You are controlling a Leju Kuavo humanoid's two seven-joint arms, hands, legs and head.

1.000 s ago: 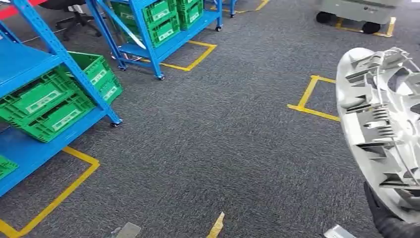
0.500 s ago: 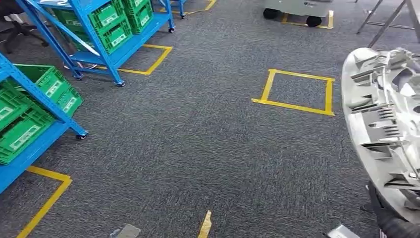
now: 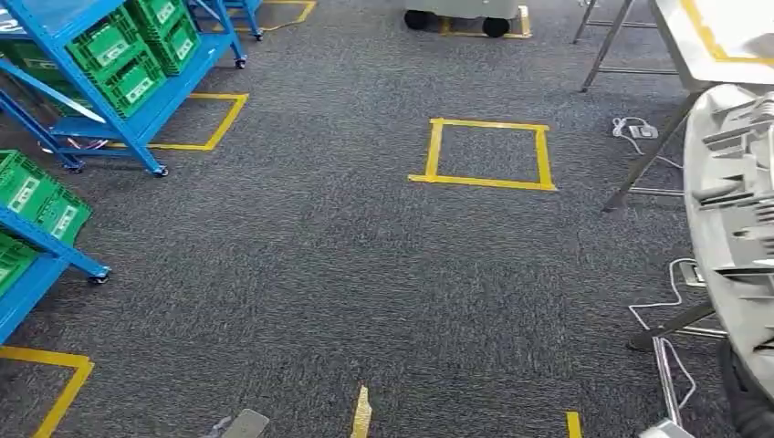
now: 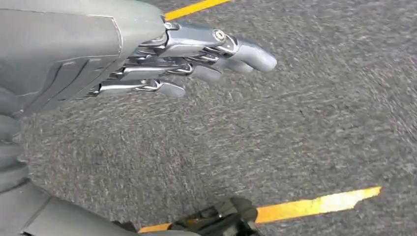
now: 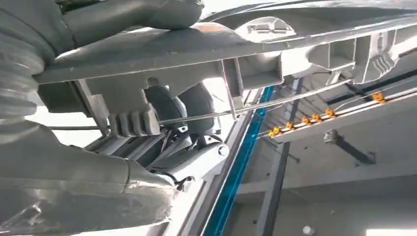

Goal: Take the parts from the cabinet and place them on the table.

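While over carpet (image 3: 347,274) | R robot hand (image 5: 162,142) grips grey part (image 3: 739,210) | L robot hand (image 4: 162,64) empty, fingers apart

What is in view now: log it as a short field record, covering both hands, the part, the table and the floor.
right hand: grips the part, fingers curled round its ribbed rim
part: large silver-grey disc with ribs and clips, carried at the right of the head view
left hand: holds nothing, fingers apart, over the carpet
table: pale top with yellow tape, ahead on the right, part not yet on it
racks: blue, on wheels, at the left
crates: green, on the racks
floor: grey carpet with a yellow tape square
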